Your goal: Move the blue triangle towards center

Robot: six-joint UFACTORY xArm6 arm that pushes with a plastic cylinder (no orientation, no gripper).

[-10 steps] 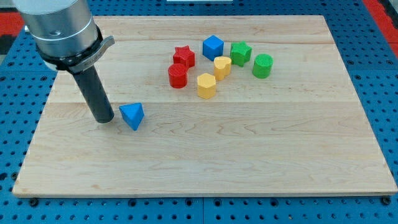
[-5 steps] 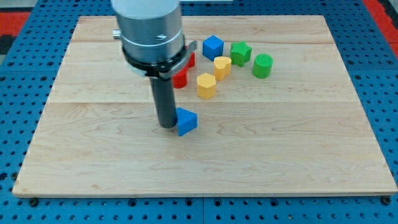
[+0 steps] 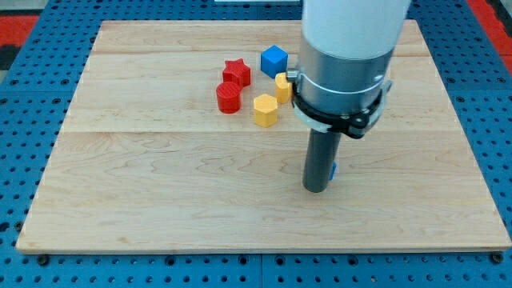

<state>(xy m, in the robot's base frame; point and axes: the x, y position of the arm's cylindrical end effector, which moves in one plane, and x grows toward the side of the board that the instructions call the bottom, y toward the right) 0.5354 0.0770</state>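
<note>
My tip (image 3: 316, 189) rests on the wooden board (image 3: 160, 176), right of its middle and towards the view's bottom. The blue triangle (image 3: 333, 170) is almost wholly hidden behind the rod; only a small blue sliver shows at the rod's right side, touching it. The arm's wide grey body covers the board above the tip.
A cluster of blocks sits near the view's top centre: a red star (image 3: 236, 72), a red cylinder (image 3: 228, 98), a blue cube (image 3: 274, 59), a yellow block (image 3: 265, 110) and a second yellow block (image 3: 282, 86) partly behind the arm. The green blocks are hidden by the arm.
My tip has swept from the board's left to right of its middle, pushing the blue triangle along. The arm now covers the green blocks.
</note>
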